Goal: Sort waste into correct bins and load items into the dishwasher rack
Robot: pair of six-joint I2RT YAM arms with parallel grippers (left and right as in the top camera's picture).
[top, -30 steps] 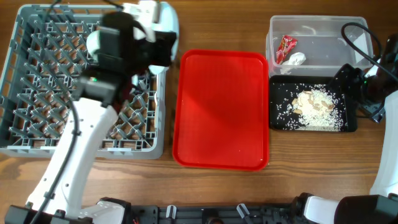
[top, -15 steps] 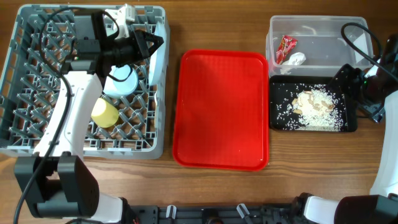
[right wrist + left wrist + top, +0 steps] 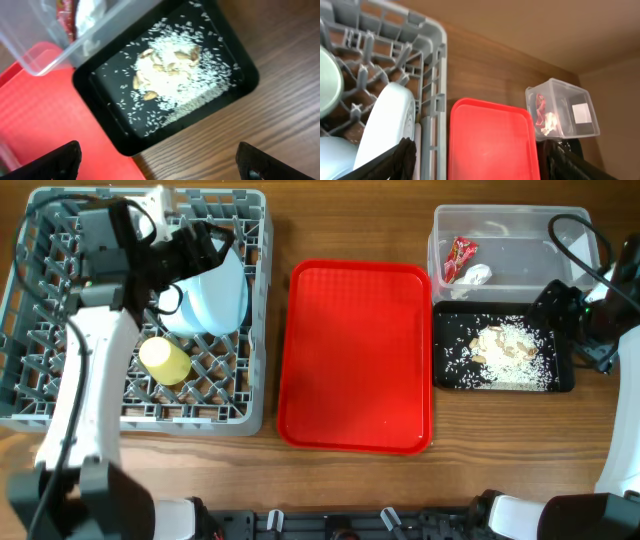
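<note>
The grey dishwasher rack (image 3: 60,395) fills the left of the table. A pale-blue plate (image 3: 218,295) leans inside it near the right wall, with a yellow cup (image 3: 165,360) in front. My left gripper (image 3: 210,248) hovers at the plate's far edge, open and holding nothing. In the left wrist view the plate (image 3: 387,125) stands beside a pale-green bowl (image 3: 327,82). The clear tub (image 3: 515,230) holds a red wrapper (image 3: 460,255) and a white tissue (image 3: 478,275). Rice scraps (image 3: 505,348) lie in the black tray (image 3: 446,375). My right gripper (image 3: 562,310) is open over that tray's right end.
A large red tray (image 3: 355,355) lies between the rack and the two bins. The right wrist view shows the black tray (image 3: 235,90) and bare wooden table (image 3: 240,135) below the open fingers. Cables run along the right edge.
My left gripper moved to the left with the plate, then opened to let go of it. The plate has tipped from upright on edge to leaning in the rack. The right arm stayed still.
</note>
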